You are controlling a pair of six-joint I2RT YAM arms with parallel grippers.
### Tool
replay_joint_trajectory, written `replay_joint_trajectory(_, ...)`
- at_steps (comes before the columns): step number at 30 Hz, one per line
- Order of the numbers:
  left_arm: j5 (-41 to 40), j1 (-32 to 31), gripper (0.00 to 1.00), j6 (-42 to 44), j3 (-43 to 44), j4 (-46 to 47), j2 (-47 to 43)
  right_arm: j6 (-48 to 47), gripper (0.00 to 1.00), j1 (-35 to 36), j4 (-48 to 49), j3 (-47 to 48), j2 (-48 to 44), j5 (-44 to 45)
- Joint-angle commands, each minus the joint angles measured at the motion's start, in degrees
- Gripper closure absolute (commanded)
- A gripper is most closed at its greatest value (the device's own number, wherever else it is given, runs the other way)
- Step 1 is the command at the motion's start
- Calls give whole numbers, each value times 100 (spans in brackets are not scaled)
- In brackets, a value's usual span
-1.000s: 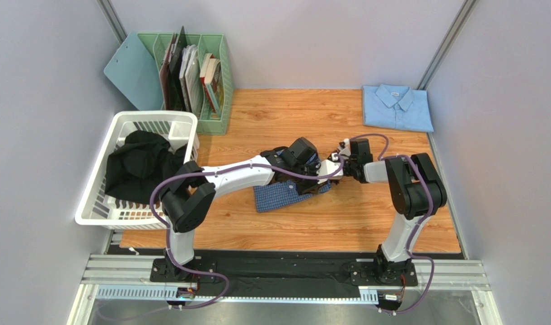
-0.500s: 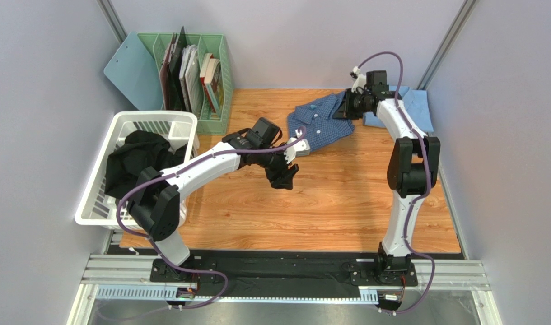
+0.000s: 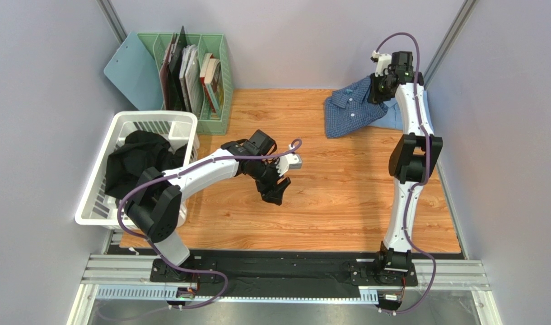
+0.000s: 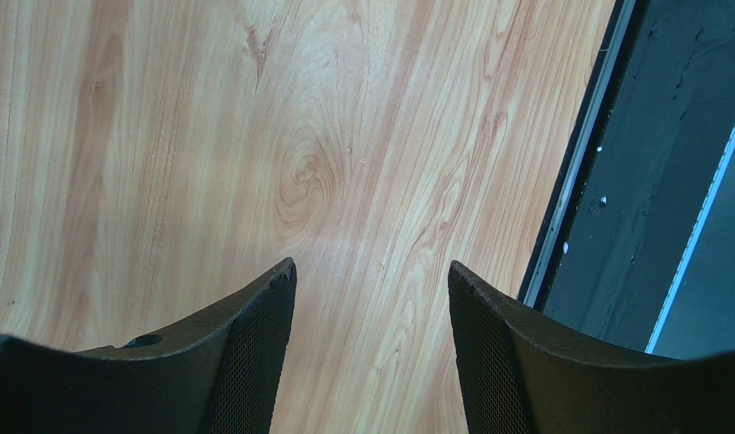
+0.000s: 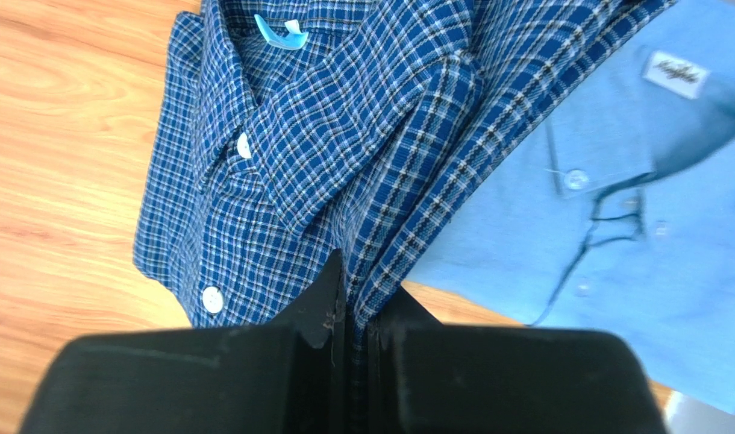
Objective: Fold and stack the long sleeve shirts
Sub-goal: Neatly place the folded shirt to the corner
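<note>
Checked shirt (image 5: 281, 163): folded, overlapping one edge of the pale shirt (image 5: 606, 208), the rest hanging beside it over the counter (image 3: 339, 203).
Right claw (image 5: 355, 307): jaws clamped on the checked shirt's edge.
Left claw (image 4: 371, 267): jaws apart, empty, well apart from the pale shirt.
Risk: released here, the checked shirt lands crooked, half off the pale shirt; dragging could rumple both folds.

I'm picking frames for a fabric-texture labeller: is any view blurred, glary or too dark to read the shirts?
Top external: evenly lit, sharp, soft shadows; checked shirt readable. Right wrist: its check pattern crisp, pale blue shirt slightly smeared toward the right, the jaws a dark mass near the lens. Left wrist: table grain sharp, faint pale sheen at centre, no shirt in view.
</note>
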Motion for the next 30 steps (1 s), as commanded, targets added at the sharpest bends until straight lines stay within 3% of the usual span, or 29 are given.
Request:
replay_joint_trajectory(1,78,83,32,90,-55,19,-232,-600,100,49,241,294,-453,386)
replay_joint_trajectory(14,87,232,32,116,77,72,31,-987,100,40,575,320,-1051,562)
replay_joint_trajectory(30,-10,241,31,134,182,45,164,-433,100,-303,997,277,-1192,501)
